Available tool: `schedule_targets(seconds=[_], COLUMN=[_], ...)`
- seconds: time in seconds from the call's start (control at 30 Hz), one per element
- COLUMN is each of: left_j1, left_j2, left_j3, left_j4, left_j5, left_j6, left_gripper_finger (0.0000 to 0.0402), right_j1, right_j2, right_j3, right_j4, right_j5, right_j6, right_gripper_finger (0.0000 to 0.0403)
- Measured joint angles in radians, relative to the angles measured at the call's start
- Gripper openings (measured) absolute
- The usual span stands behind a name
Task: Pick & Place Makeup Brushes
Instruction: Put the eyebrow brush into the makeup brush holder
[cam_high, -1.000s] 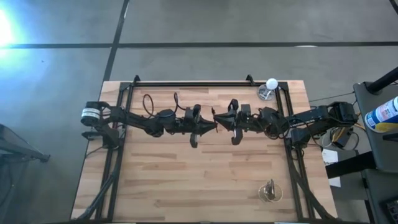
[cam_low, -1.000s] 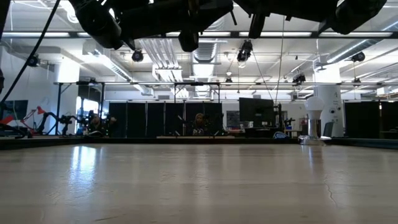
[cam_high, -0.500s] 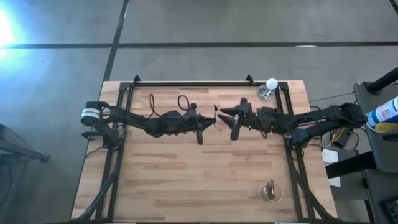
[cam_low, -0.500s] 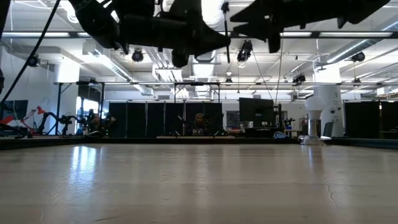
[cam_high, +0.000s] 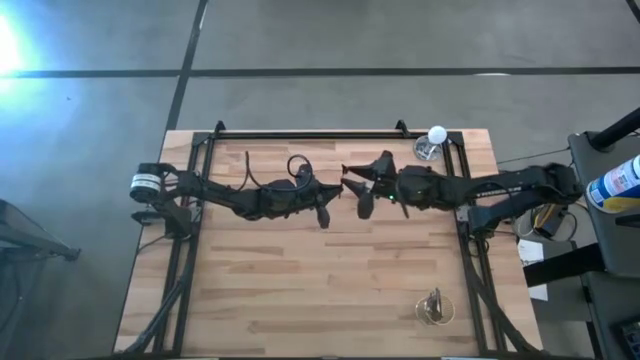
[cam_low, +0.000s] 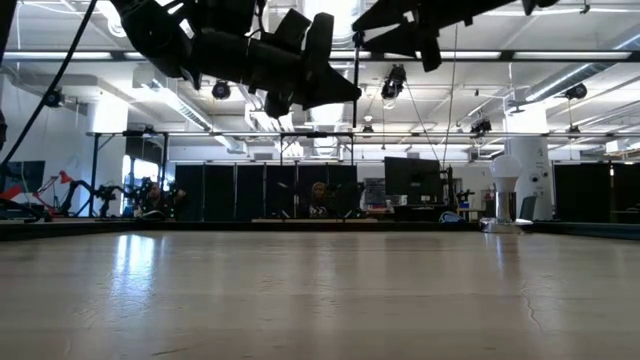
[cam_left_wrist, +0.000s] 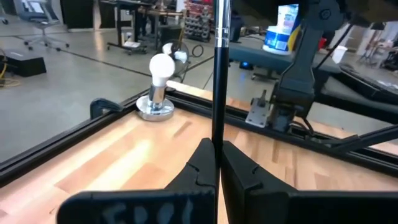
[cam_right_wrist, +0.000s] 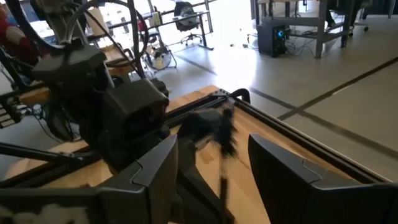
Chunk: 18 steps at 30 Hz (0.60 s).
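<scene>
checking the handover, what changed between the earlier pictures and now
The right gripper opened its jaws and let go of the makeup brush. The left gripper closed on the brush and now holds it upright above the table. Both arms shifted toward the far edge. The two stands stayed put.

The makeup brush (cam_left_wrist: 218, 74) runs off the left wrist view's upper edge, hiding its tip.

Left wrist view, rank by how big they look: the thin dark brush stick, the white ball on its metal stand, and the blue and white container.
1. Thin dark brush stick, tallest, but nearest the camera, pinched in the left pincer.
2. White ball on its round metal stand.
3. Blue and white container, smallest-looking, though farthest away, so its true size is unsure.
</scene>
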Motion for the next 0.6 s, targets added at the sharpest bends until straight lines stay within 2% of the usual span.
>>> schedule_targets(seconds=[0.17, 0.27, 0.4, 0.6], left_j1=[0.0, -0.001, -0.001, -0.001], left_j2=[0.0, 0.0, 0.0, 0.0], left_j3=[0.0, 0.0, 0.0, 0.0], left_j4=[-0.014, -0.019, -0.021, -0.028], left_j5=[-0.001, 0.0, 0.0, 0.002], left_j6=[0.0, 0.0, 0.0, 0.0], left_gripper_finger=[0.0001, 0.0001, 0.0001, 0.0001], right_j1=[0.0, 0.0, -0.001, 0.002], right_j2=[0.06, 0.081, 0.096, 0.093], right_j3=[0.068, 0.096, 0.102, 0.097], right_j4=[-0.025, -0.041, -0.045, -0.041], right_j5=[0.013, 0.047, 0.053, 0.055], right_j6=[-0.01, -0.021, -0.039, -0.048], right_gripper_finger=[0.0193, 0.0177, 0.0132, 0.0034])
